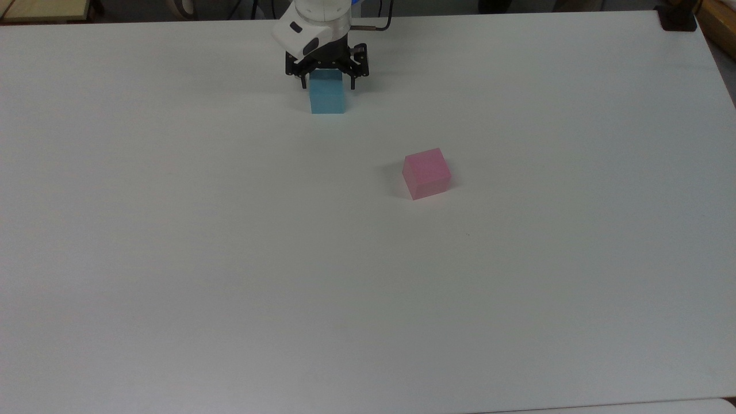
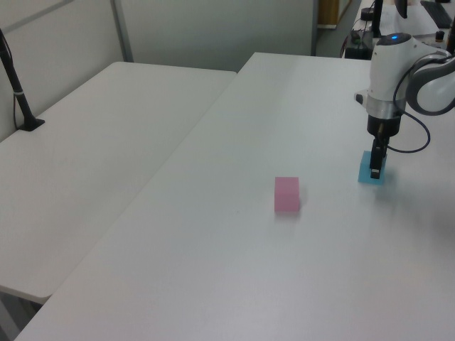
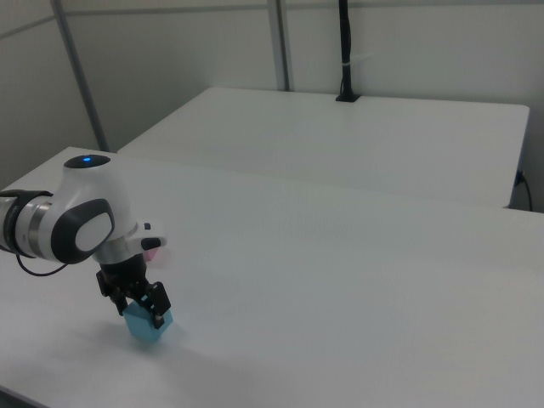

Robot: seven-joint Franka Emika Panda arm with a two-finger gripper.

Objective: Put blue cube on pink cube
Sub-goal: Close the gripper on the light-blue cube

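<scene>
The blue cube (image 1: 328, 99) sits flat on the white table (image 1: 368, 276), near the far edge in the top view, its faces squared to the table edges; as a cube it has no long axis. The pink cube (image 1: 426, 173) also rests flat but is turned a little, 1 corner toward the camera in the top view, and lies well apart from the blue cube, nearer and toward the top view's right. The gripper (image 1: 327, 86) points straight down over the blue cube, its 2 black fingers (image 1: 352, 82) spread wide, 1 at each side of the cube; whether they touch its faces cannot be told. Both cubes look matte, plain and sharp-edged; the table is smooth and faintly glossy. The arm's wrist (image 2: 389, 85) is rounded white plastic.
</scene>
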